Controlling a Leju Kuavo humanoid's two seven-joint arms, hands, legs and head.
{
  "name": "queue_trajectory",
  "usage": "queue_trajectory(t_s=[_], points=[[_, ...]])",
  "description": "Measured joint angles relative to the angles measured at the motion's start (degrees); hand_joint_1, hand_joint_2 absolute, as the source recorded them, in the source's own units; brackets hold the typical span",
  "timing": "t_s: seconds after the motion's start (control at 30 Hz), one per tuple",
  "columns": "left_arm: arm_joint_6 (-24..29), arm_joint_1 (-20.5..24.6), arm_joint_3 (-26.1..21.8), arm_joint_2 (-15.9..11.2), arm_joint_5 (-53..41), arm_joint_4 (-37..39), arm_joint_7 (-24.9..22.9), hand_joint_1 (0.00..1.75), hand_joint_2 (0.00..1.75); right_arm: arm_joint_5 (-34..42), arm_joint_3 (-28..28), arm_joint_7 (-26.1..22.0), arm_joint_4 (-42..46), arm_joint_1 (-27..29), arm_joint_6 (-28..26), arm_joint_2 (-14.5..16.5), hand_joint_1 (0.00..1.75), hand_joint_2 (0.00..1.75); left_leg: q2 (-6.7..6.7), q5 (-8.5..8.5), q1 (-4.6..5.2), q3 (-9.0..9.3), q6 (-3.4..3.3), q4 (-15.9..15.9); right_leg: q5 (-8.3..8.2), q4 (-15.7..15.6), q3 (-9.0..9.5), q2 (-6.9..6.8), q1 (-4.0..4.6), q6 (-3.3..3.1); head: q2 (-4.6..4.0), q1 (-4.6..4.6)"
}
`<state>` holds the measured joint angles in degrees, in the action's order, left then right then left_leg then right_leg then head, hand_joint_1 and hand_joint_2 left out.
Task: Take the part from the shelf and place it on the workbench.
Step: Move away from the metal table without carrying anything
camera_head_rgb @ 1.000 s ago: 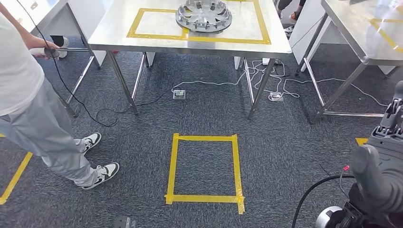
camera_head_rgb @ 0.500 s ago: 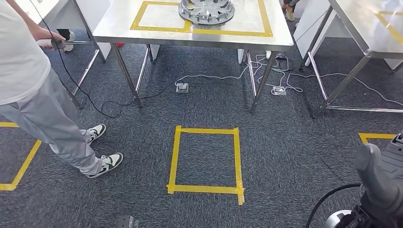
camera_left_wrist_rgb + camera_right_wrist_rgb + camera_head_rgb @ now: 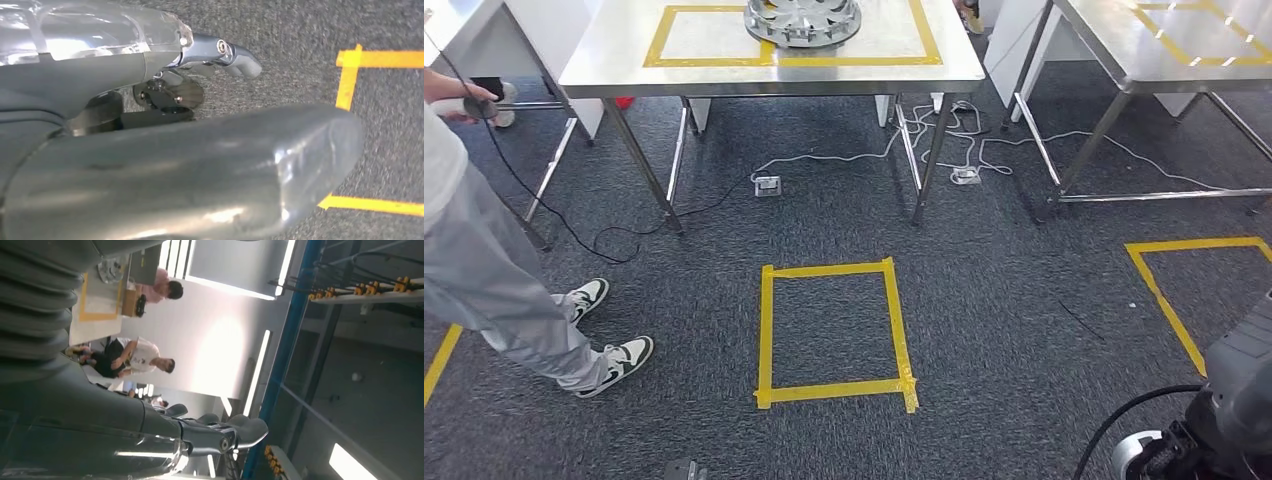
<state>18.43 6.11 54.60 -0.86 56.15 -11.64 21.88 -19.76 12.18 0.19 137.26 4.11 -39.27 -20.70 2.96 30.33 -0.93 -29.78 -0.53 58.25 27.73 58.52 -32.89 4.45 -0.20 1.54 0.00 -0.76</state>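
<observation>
Grey carpet nearest, with a yellow tape square [image 3: 832,336] on it; left hand [image 3: 150,150] and right hand [image 3: 125,435] both hold nothing, fingers loosely apart. Beyond, the silver part [image 3: 802,20] sits on the steel workbench, overlapping its tape outline.

My left hand [image 3: 165,150] hangs over grey carpet [image 3: 300,30], thick grey thumb [image 3: 200,170] up close, fingers [image 3: 235,57] slightly curled and holding nothing. I see yellow tape lines [image 3: 350,75] on the floor beyond.

Head cam high, facing fwd/down at carpet [image 3: 984,300]; left wrist cam close above same carpet; right wrist cam upward.
</observation>
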Motion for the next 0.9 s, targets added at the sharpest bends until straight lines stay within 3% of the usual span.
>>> queue_trajectory(t_s=[0.07,0.13,0.17,0.2,0.27,0.33,0.4,0.47,0.53,0.6,0.67,0.7,0.73,0.77,0.83,0.9], points=[[0.04,0.04,0.01,0.07,0.01,-0.02,0.04,0.00,0.00,-0.10,-0.43,-0.21,0.00,0.09,-0.01,0.22,0.00,0.00,-1.62,-0.32,-0.13,-0.23,-0.46,-0.26,3.24,4.88,-2.13,-2.44,-0.04,0.49,0.00,-0.51],[0.07,-0.09,0.03,0.09,0.05,-0.01,0.06,0.00,0.00,-0.61,-0.95,-0.47,0.00,0.31,-0.01,0.50,0.00,0.00,-3.14,-0.40,-0.08,-0.52,-0.57,-0.25,7.17,12.62,-5.21,-3.85,-0.24,1.06,0.00,-1.01],[0.08,-0.15,0.04,0.08,0.07,0.00,0.05,0.00,0.00,-1.04,-1.17,-0.51,-0.01,0.50,-0.01,0.63,0.00,0.00,-3.85,-0.42,-0.07,-0.61,-0.57,-0.24,7.99,15.12,-6.02,-4.06,-0.32,1.25,0.00,-1.14],[0.10,-0.15,0.04,0.08,0.08,0.01,0.05,0.00,0.00,-1.48,-1.35,-0.52,-0.01,0.66,-0.01,0.74,0.00,0.00,-4.46,-0.44,-0.07,-0.65,-0.55,-0.23,7.69,15.59,-5.87,-4.23,-0.37,1.33,0.00,-1.27],[0.11,-0.09,0.04,0.16,0.09,-0.01,0.04,0.00,0.00,-2.15,-1.63,-0.49,-0.02,0.80,-0.01,0.92,0.00,0.00,-5.56,-0.44,-0.07,-0.53,-0.46,-0.23,4.27,9.70,-2.39,-5.19,-0.33,1.15,0.00,-1.54],[0.11,-0.02,0.04,0.24,0.08,-0.03,0.05,0.00,0.00,-2.39,-2.02,-0.43,-0.01,0.76,-0.02,1.08,0.00,0.00,-6.43,-0.35,0.17,-0.37,-0.16,-0.16,1.49,1.62,1.66,-7.55,0.11,0.50,0.00,-1.81],[0.11,-0.03,0.07,0.24,0.07,-0.03,0.05,0.00,0.00,-2.39,-2.43,-0.27,-0.01,0.72,-0.03,1.22,0.00,0.00,-7.25,-0.31,0.43,-0.32,0.41,-0.14,1.11,-1.42,2.76,-8.64,0.56,-0.32,0.00,-1.92],[0.11,-0.01,0.20,0.23,0.07,-0.03,0.04,0.00,0.00,-2.37,-2.72,-0.07,0.00,0.72,-0.03,1.32,0.00,0.00,-7.86,-0.17,0.42,-0.23,1.12,-0.20,0.77,-1.72,2.55,-7.51,0.51,-1.15,0.00,-1.89],[0.10,0.09,0.38,0.23,0.07,-0.04,0.07,0.00,0.00,-2.33,-2.90,0.01,0.00,0.59,-0.02,1.36,0.00,0.00,-5.40,1.54,0.29,-0.82,1.73,1.57,0.19,-2.23,2.60,-6.30,0.25,-1.96,0.00,-1.59],[0.06,0.03,0.47,0.22,0.07,-0.04,0.13,0.00,0.00,-2.27,-2.96,0.03,0.00,0.41,-0.01,1.40,0.00,0.00,-2.50,5.27,0.21,-3.47,1.98,7.75,-0.22,-2.47,2.46,-5.04,0.18,-2.50,0.00,-0.89],[0.00,-0.14,0.52,0.21,0.09,-0.02,0.22,0.00,0.00,-2.25,-2.96,0.10,0.00,0.33,-0.01,1.43,0.00,0.00,-2.44,7.90,0.25,-6.76,1.95,14.73,-0.36,-2.35,2.22,-3.47,0.32,-2.70,0.00,-0.29],[-0.04,-0.19,0.55,0.20,0.09,-0.02,0.28,0.00,0.00,-2.25,-2.96,0.21,0.00,0.24,-0.01,1.43,0.00,0.00,-2.60,7.61,0.26,-7.44,1.89,15.93,-0.38,-2.24,2.17,-2.60,0.37,-2.72,0.00,-0.12],[-0.10,-0.20,0.56,0.21,0.10,-0.02,0.34,0.00,0.00,-2.25,-2.96,0.39,0.00,0.08,-0.01,1.43,0.00,0.00,-2.58,6.13,0.27,-7.11,1.76,14.89,-0.36,-2.10,2.17,-1.70,0.40,-2.70,0.00,-0.02],[-0.21,-0.19,0.57,0.21,0.10,-0.02,0.42,0.00,0.00,-2.26,-2.96,0.59,0.00,-0.12,-0.01,1.42,0.00,0.00,-2.01,3.84,0.25,-5.87,1.58,11.89,-0.31,-1.92,2.18,-0.83,0.40,-2.62,0.00,0.08],[-0.36,-0.16,0.57,0.21,0.13,-0.02,0.52,0.00,0.00,-2.53,-2.94,0.89,0.00,-0.64,-0.01,1.39,0.00,0.00,1.41,0.18,-0.01,-2.75,1.10,4.56,-0.12,-1.40,1.94,0.79,0.33,-2.28,0.00,0.19],[-0.42,-0.19,0.57,0.21,0.21,0.00,0.60,0.00,0.00,-3.56,-2.93,1.03,0.00,-1.17,-0.01,1.33,0.00,0.00,3.59,-0.53,-0.13,-1.21,0.83,0.99,-0.12,-0.99,1.22,2.45,0.12,-1.57,0.00,0.24]])
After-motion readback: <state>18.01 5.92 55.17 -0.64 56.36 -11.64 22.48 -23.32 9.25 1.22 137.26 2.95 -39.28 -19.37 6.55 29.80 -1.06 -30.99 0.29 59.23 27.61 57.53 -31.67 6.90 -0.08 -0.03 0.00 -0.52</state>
